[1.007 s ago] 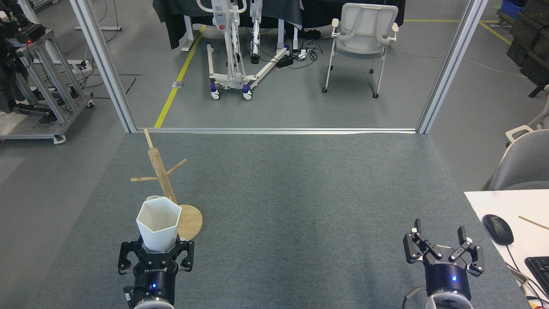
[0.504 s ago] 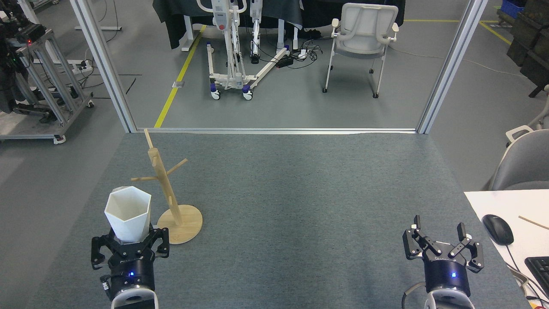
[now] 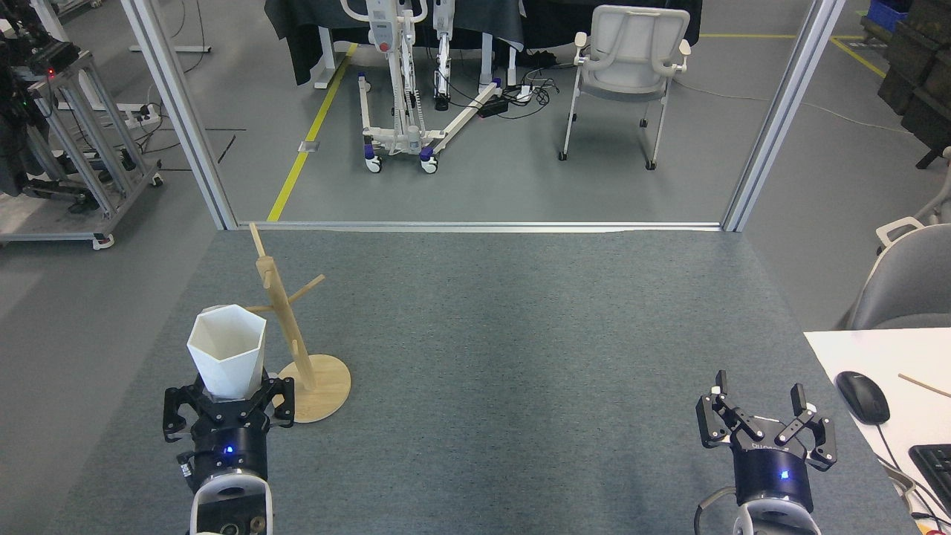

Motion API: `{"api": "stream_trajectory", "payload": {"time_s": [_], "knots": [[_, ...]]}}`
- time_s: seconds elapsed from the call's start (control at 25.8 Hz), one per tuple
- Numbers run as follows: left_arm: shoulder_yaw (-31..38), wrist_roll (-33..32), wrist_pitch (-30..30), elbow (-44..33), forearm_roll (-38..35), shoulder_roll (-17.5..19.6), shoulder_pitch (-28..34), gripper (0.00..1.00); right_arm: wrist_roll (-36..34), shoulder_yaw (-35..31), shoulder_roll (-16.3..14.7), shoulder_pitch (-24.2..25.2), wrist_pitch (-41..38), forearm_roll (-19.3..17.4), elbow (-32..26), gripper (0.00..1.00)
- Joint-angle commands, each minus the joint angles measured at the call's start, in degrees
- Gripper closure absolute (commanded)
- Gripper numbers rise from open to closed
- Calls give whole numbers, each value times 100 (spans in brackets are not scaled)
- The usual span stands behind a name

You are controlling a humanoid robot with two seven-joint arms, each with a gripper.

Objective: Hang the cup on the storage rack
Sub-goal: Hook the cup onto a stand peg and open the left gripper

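Left gripper [image 3: 228,401]: fingers clamped on base of cup [image 3: 226,359], cup upright, rim up, held above the mat [image 3: 520,334]. Cup just left of rack [image 3: 293,334], overlapping its left peg in view; contact unclear. Right gripper [image 3: 765,425]: fingers spread, empty, well apart near mouse [image 3: 862,397].
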Motion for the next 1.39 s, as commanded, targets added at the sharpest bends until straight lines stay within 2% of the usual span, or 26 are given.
{"api": "stream_trajectory", "payload": {"time_s": [0.0,0.39,1.08,1.36], "knots": [[-3,6,-17,127,1,2,-130,89,-4,10,2,-10,-8,3,1,1],[-12,15,-104,364,1,2,-323,89,251,27,-7,-98,-17,11,10,1],[-47,32,-192,505,-8,-24,-420,89,295,62,-15,-81,-8,11,1,1],[-47,50,-201,874,9,-42,-613,89,295,71,-24,-81,-17,11,1,1]]}}
